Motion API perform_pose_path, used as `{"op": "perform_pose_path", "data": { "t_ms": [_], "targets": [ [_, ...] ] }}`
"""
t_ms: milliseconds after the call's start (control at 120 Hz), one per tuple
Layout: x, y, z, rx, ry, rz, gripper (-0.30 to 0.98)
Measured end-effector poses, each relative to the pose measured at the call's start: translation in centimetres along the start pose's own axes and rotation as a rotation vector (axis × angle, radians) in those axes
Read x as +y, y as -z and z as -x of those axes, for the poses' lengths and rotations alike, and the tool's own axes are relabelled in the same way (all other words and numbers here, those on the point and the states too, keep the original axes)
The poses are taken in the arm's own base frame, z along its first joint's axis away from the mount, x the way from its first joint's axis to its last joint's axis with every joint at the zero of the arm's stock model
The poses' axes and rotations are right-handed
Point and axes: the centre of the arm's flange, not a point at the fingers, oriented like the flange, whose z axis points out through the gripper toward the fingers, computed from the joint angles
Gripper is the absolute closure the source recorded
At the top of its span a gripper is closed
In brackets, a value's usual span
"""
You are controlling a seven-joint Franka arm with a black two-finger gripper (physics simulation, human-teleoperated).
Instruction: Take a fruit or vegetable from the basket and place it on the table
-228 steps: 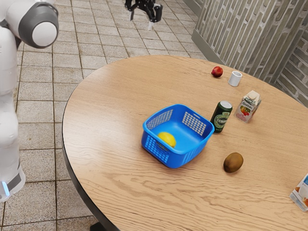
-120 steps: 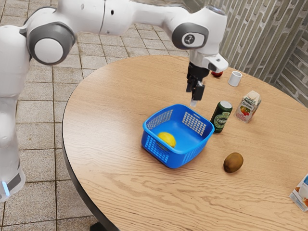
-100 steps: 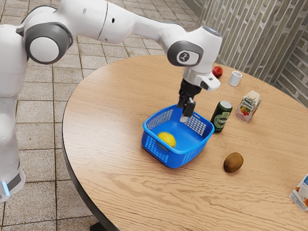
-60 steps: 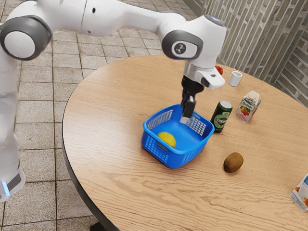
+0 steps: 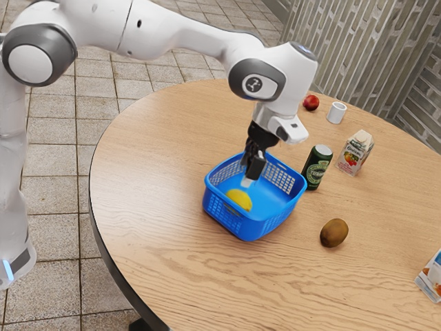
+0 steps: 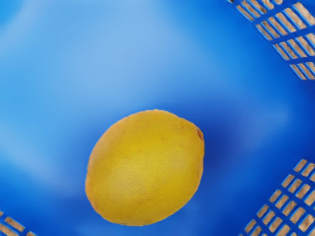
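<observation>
A white robot arm (image 5: 172, 33) reaches in from the upper left of the exterior view, over a round wooden tabletop (image 5: 155, 207) that spans the frame from left of center to the right edge. At center, a blue basket (image 5: 275, 218) with perforated walls stands on the wood, and a yellow lemon (image 5: 239, 200) lies on its floor, toward the lower left of the basket as pictured; the wrist view shows the fruit close up against the blue. Just right of and above the lemon, the black tool (image 5: 247, 181) points down inside the basket; whether it is apart or together cannot be told. Farther right, a red fruit (image 5: 311, 103) sits in the upper right of the frame, with a green can (image 5: 317, 167) upright below it, near the basket. A brown fruit (image 5: 334, 233) rests in the lower right, while a white cup (image 5: 336, 112) stands beside the red fruit in the upper right. Next comes a carton (image 5: 354, 154), upright near the can, and a second carton (image 5: 432, 276), partly cut off at the lower right edge.
</observation>
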Motion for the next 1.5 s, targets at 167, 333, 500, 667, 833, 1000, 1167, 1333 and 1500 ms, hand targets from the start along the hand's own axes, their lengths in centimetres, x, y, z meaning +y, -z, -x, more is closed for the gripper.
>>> {"op": "perform_pose_path", "data": {
  "t_ms": [167, 333, 500, 667, 833, 1000, 1167, 1333, 1500],
  "targets": [
    [1.3, -0.1, -0.8, 0.017, -0.023, -0.005, 0.02],
    [0.4, -1.6, -1.6, 0.0, -0.012, 0.0, 0.02],
    [0.3, -2.8, -2.3, -0.007, -0.011, 0.004, 0.02],
    [-0.3, -5.0, -2.6, -0.028, 0.002, 0.017, 0.02],
    [-0.9, -7.0, -2.6, -0.058, 0.016, 0.031, 0.02],
    [-1.2, -8.2, -2.9, -0.068, 0.024, 0.044, 0.02],
    [-1.6, -9.1, -3.1, -0.069, 0.035, 0.055, 0.02],
    [-2.0, -9.8, -3.2, -0.074, 0.044, 0.06, 0.02],
    [-2.4, -10.2, -3.3, -0.078, 0.051, 0.062, 0.06]
  ]
}}
